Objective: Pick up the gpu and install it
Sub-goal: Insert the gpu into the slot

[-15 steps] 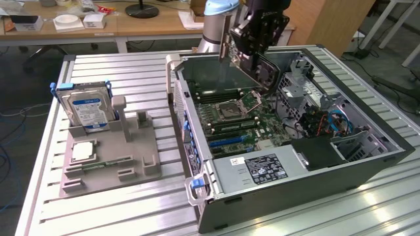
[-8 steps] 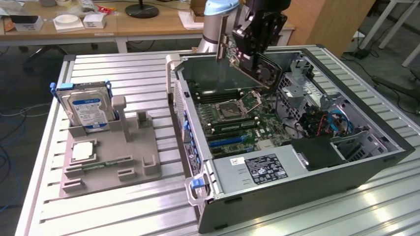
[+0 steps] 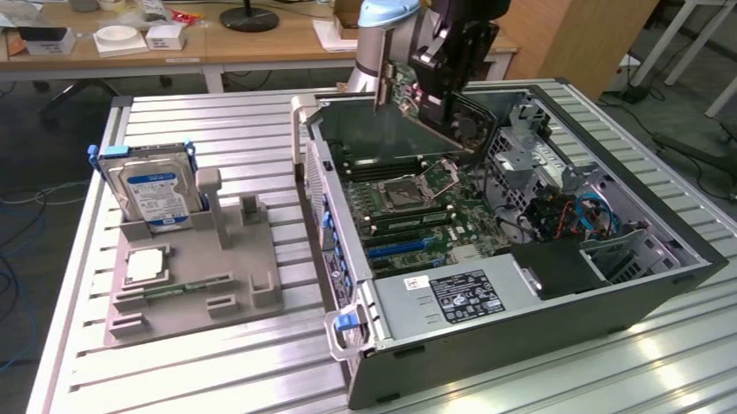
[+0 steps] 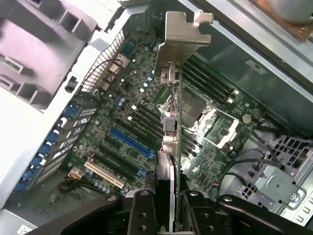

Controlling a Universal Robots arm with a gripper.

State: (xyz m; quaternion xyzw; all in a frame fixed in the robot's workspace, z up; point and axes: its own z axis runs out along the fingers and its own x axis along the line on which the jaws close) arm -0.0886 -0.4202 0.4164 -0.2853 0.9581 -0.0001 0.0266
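Above the open computer case (image 3: 645, 285) hangs the gpu (image 3: 420, 99), a thin dark card, with my gripper (image 3: 451, 65) shut on it. The wrist view looks along the card edge-on: its silver bracket (image 4: 185, 30) points away from the black fingers (image 4: 142, 211), and my gripper (image 4: 168, 198) clamps the card's near end. Below it lies the green motherboard (image 3: 429, 205) with its processor socket (image 4: 215, 128) and a blue expansion slot (image 4: 131, 141). The card is in the air, apart from the board.
A grey fixture (image 3: 230, 285) on the slatted table at the exterior view's left holds a silver hard drive (image 3: 155, 197), a processor chip (image 3: 148, 266) and a green memory stick (image 3: 173, 291). In the case sit a power supply (image 3: 455, 297) and cables (image 3: 582, 216).
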